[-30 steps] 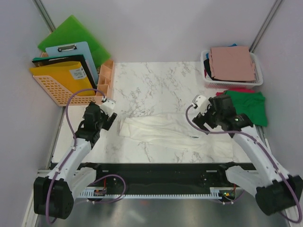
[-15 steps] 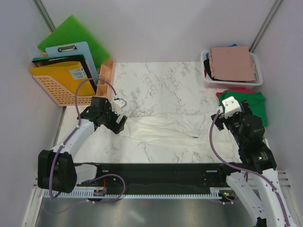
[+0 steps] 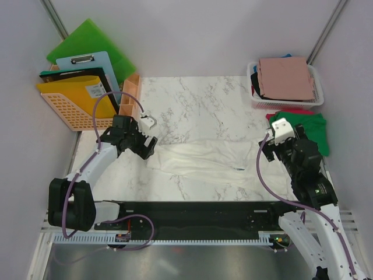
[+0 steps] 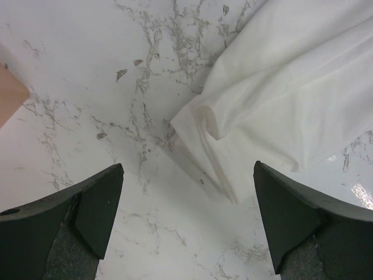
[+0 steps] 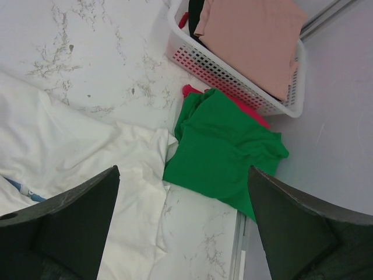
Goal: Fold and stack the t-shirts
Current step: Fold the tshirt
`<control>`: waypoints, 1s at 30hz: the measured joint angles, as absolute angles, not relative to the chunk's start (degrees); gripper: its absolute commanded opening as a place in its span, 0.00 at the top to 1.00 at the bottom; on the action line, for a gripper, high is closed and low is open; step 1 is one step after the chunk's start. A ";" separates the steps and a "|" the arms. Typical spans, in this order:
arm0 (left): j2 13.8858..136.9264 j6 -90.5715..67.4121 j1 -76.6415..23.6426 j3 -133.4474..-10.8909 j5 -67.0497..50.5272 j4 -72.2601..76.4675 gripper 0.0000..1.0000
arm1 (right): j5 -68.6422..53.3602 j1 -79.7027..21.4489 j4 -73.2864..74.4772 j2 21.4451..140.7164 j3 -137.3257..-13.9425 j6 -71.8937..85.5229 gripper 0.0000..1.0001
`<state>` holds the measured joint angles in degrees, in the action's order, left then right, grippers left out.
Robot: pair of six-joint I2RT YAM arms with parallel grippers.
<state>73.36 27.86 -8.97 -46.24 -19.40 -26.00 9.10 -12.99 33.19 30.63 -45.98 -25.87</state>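
Observation:
A cream-white t-shirt [image 3: 204, 160] lies as a long crumpled band across the marble table; its left end [image 4: 280, 99] shows folded layers, and a small blue mark sits near its middle. A green t-shirt [image 3: 309, 131] lies bunched at the right edge over a red one [image 5: 250, 114]. A dusty-pink t-shirt [image 3: 284, 77] tops the white mesh basket [image 5: 233, 79]. My left gripper [image 3: 148, 146] hovers open just left of the white shirt's end, with bare marble between its fingers [image 4: 189, 216]. My right gripper [image 3: 271, 153] hangs open above the white shirt's right end [image 5: 76, 146], beside the green shirt [image 5: 224, 149].
An orange basket [image 3: 76, 102] with clipboards and green boards [image 3: 87, 44] stands at the back left, with a small wooden box [image 3: 129, 93] next to it. The table's metal right edge [image 5: 236, 245] runs just past the green shirt.
The left gripper swung right to the white shirt's left end. The right arm drew back from over the shirt toward the right edge. Both stayed open; the shirt's left end stayed where it was.

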 measured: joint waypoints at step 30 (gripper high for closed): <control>83.20 25.76 -12.36 -50.72 -24.12 -24.64 0.55 | 10.52 -11.77 29.63 31.59 -42.22 -24.01 0.02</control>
